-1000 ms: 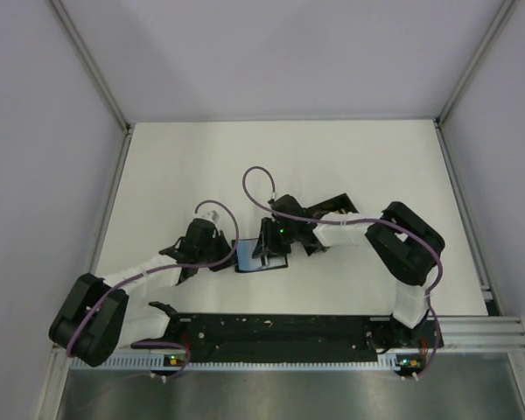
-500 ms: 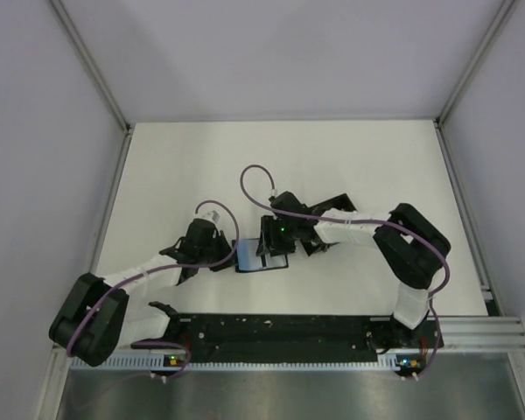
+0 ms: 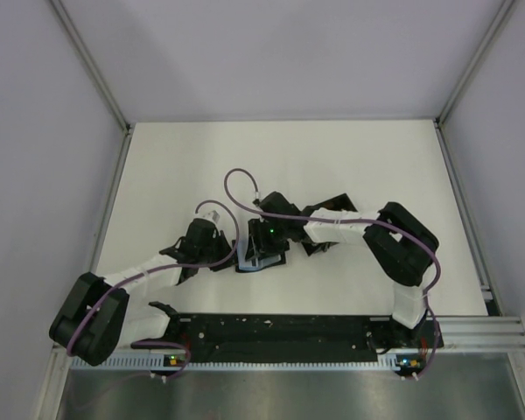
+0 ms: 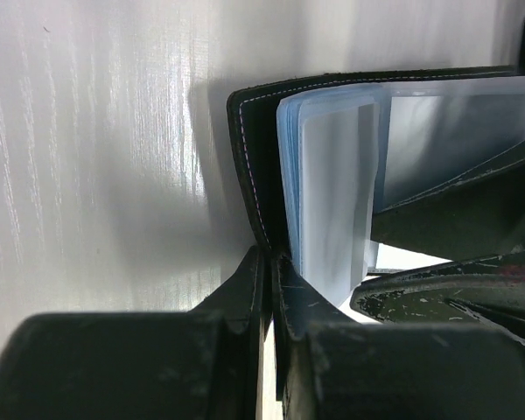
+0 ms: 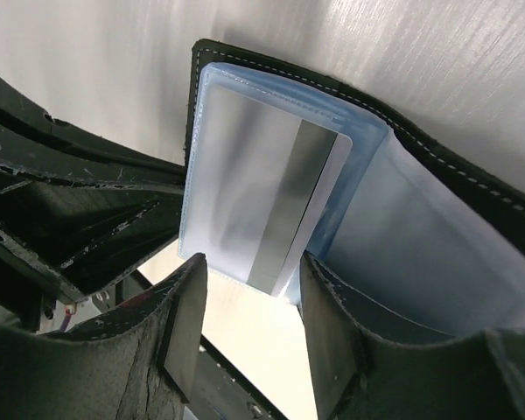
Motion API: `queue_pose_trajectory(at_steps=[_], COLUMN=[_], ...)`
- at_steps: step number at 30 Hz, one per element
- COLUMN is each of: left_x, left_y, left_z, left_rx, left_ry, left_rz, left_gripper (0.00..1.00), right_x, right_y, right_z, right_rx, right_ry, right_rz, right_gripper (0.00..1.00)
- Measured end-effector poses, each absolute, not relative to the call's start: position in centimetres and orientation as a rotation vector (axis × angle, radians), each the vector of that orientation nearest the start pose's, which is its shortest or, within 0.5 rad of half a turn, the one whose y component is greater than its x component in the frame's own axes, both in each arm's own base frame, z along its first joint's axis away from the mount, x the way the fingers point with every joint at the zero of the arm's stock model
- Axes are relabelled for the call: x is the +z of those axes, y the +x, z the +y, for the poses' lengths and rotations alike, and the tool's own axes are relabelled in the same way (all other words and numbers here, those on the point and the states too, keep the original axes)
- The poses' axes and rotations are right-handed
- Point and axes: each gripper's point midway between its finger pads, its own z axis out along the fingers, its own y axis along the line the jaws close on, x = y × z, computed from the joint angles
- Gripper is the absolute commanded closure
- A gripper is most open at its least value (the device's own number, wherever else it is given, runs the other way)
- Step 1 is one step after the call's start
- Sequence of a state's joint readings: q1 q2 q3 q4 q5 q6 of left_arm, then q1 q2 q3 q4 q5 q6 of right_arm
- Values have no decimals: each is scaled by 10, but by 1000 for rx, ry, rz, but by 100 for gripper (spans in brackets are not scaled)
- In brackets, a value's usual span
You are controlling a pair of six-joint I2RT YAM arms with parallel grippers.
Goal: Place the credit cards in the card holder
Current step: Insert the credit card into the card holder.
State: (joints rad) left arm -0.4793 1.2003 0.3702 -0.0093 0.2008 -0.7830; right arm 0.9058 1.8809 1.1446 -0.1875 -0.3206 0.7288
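Observation:
The card holder [image 3: 248,262] lies open on the white table between both arms, a black stitched cover [image 4: 245,157] with clear bluish sleeves. My left gripper [image 4: 269,255] is shut on the edge of that cover [image 5: 446,160] and sits at the holder's left side [image 3: 227,254]. A silvery credit card [image 5: 271,192] with a dark stripe sits mostly inside one sleeve, its near end sticking out. My right gripper [image 5: 254,267] is open, a finger on either side of that end and apart from it. It hovers over the holder [image 3: 261,252]. The same card [image 4: 337,192] shows in the left wrist view.
A black object [image 3: 337,204] lies partly hidden under my right forearm. Grey walls close in the table on three sides, and a black rail [image 3: 280,328] runs along the near edge by the arm bases.
My right gripper has shifted left over the card holder, closer to the left gripper, and its jaws stand wider than a second ago. The left arm has not moved.

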Motion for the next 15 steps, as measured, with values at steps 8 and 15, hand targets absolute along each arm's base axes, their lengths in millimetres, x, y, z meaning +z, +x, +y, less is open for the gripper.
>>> queue_pose_trajectory(at_steps=[8,15], left_x=[21,21], left_y=[212,212], left_z=[-182,-180], left_rx=[-785,-764], left_ry=[-287,-275], left_rz=[2539,2548], left_gripper=[100,100], right_x=[43,41], right_y=[207,214], right_z=[397,384], right_rx=[986,891], right_ry=[-410,-370], right_rz=[2726,2709], right_gripper=[56,49])
